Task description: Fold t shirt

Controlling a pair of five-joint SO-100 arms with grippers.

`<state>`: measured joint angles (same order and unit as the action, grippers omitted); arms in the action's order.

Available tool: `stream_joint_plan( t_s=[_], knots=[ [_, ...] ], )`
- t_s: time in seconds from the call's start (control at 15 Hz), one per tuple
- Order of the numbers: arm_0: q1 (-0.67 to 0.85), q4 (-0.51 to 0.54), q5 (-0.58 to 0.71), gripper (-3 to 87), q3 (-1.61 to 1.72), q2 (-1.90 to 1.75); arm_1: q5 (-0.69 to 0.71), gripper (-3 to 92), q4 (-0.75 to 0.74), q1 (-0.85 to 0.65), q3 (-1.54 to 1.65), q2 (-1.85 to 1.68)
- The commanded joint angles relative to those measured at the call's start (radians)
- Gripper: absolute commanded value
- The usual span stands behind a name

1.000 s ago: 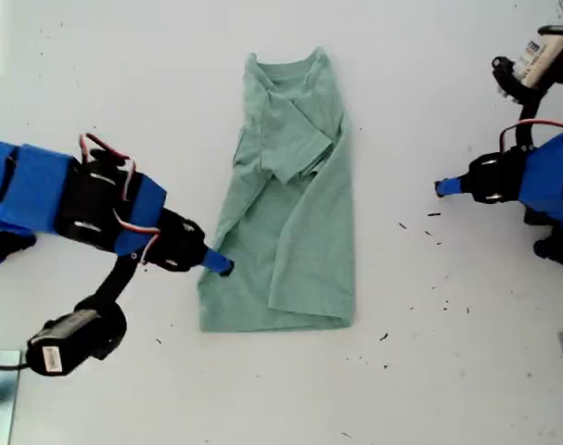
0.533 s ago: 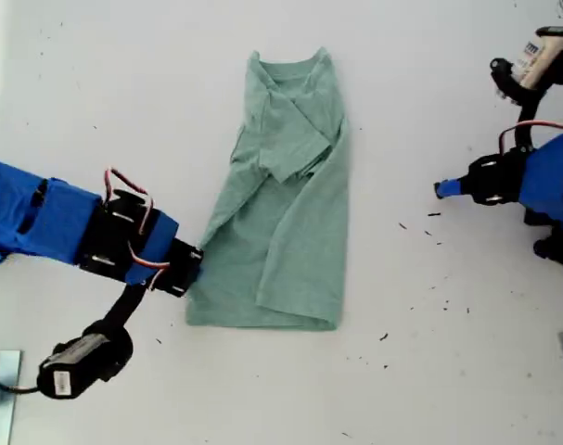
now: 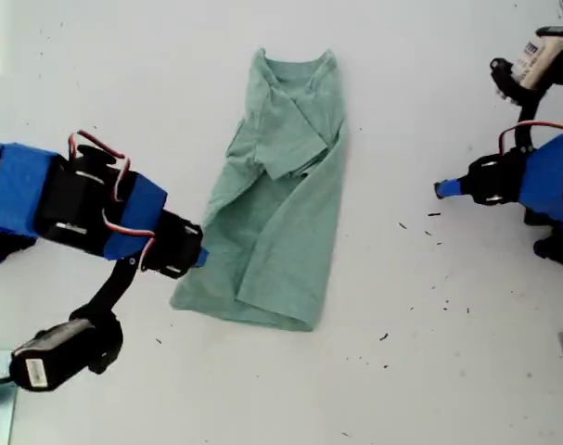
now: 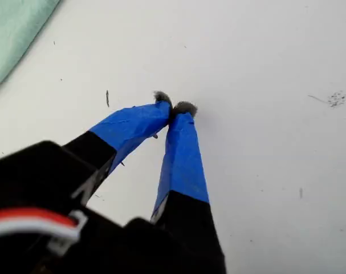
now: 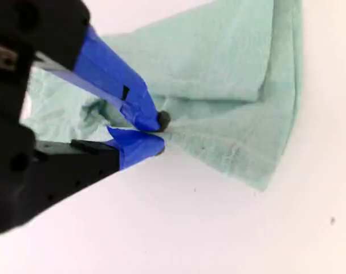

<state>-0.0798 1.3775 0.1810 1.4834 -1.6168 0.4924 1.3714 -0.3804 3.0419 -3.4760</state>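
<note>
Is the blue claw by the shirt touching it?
Touching. The second wrist view shows my second claw pinched shut on the t shirt edge, fabric bunching between its tips.

A white table (image 3: 123, 83) carries scattered dark specks (image 3: 434, 232) toward the exterior view's right.

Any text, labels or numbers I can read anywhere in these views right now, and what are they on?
Nothing legible in any view.
White sticker with dark marks on the arm's wrist camera at the exterior view's lower left: too small and blurred to read.
White label on the wrist camera at the exterior view's upper right: dark print, also too blurred to read.
The t shirt is plain, with no print or visible tag.
My first gripper and my second gripper carry only blue tape, no markings.
</note>
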Motion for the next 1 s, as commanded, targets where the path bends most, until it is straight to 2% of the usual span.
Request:
stream_joint_plan(
  t_s=[0.0, 0.07, 0.27, 0.33, 0.4, 0.47, 0.6, 0.73, 0.8, 0.93],
  knots=[
    [0.009, 0.015, 0.072, -0.2, -0.554, 0.272, -0.005, 2.5, 0.002, 0.005, 0.049, -0.003],
    [0.02, -0.061, 0.115, -0.2, -0.647, 0.364, -0.005, 2.5, 0.002, 0.003, 0.049, -0.003],
    [0.043, -0.342, 0.268, -0.2, -0.649, 0.483, -0.008, 2.5, 0.002, 0.005, 0.051, -0.002],
    [0.041, -0.425, 0.327, 11.5, -0.65, 0.52, -0.008, 2.5, 0.002, 0.005, 0.051, -0.002],
    [0.041, -0.451, 0.341, 19.6, -0.65, 0.545, -0.008, 2.5, 0.002, 0.005, 0.051, -0.002],
    [0.044, -0.437, 0.357, 23.8, -0.649, 0.532, -0.011, 2.5, 0.002, 0.005, 0.051, 0.0],
    [0.023, -0.423, 0.403, 25.5, -0.595, 0.282, -0.012, 2.5, 0.002, 0.005, 0.051, 0.0],
    [0.06, -0.36, 0.413, 26.4, -0.471, 0.017, -0.012, 2.5, 0.002, 0.005, 0.051, 0.002],
    [0.101, -0.331, 0.397, 24.6, -0.302, -0.133, -0.012, 2.5, 0.002, 0.005, 0.051, 0.002],
    [0.218, -0.425, 0.291, 18.4, 0.328, -0.558, -0.012, 2.5, 0.002, 0.005, 0.051, 0.002]
  ],
)
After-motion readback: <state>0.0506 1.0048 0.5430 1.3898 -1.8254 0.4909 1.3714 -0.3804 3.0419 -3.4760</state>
